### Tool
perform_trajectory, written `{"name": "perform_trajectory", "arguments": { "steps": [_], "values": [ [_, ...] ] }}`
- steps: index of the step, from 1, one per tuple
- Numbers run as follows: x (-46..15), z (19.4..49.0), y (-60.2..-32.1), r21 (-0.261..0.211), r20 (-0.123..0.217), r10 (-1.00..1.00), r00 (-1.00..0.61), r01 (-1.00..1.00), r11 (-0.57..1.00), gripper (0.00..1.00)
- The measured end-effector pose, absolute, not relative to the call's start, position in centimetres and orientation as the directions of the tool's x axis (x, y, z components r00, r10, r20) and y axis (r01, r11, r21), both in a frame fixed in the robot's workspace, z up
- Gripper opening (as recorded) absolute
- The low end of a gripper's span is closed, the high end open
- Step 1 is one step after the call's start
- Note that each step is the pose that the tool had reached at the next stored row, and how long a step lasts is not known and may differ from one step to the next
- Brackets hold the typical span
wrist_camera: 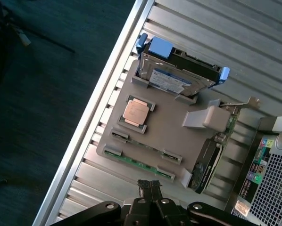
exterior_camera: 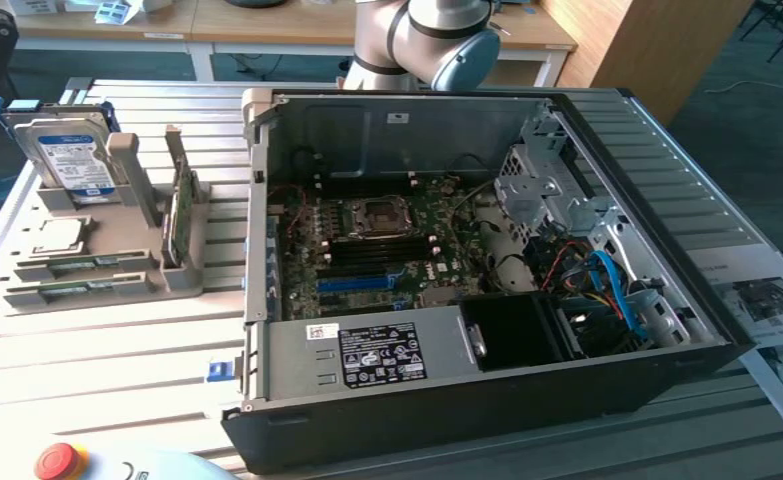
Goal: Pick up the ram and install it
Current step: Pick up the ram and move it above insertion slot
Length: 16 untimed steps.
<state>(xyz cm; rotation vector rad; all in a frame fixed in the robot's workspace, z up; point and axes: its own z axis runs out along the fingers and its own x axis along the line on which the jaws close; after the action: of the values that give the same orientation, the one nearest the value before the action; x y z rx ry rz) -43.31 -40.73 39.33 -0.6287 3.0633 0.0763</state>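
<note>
Two ram sticks stand on their long edges in slots of a grey holder (exterior_camera: 164, 280) on the slatted table, at the exterior view's left: one ram stick (exterior_camera: 84, 264) and a second ram stick (exterior_camera: 78, 292) just in front of it. In the wrist view the same sticks (wrist_camera: 143, 146) (wrist_camera: 137, 163) stand side by side. My gripper (wrist_camera: 149, 184) hangs well above the holder's edge near them, its black fingers shut with nothing between them. Part of my arm (exterior_camera: 431, 35) stands behind the open computer case (exterior_camera: 471, 400).
The holder also carries a blue-labelled hard drive (exterior_camera: 74, 160) (wrist_camera: 171, 77), a CPU chip (exterior_camera: 58, 235) (wrist_camera: 135, 113) and a larger green card on edge (exterior_camera: 178, 205) (wrist_camera: 207, 160). The motherboard (exterior_camera: 364, 250) lies in the case. A red stop button (exterior_camera: 60, 460) sits at the front.
</note>
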Motion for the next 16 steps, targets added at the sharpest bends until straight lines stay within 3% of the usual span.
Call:
{"name": "perform_trajectory", "arguments": {
  "steps": [16],
  "values": [
    [-43.31, 39.33, -40.73, 0.045, -0.023, -0.569, -0.822, -0.57, 0.821, 0.1]
  ]
}}
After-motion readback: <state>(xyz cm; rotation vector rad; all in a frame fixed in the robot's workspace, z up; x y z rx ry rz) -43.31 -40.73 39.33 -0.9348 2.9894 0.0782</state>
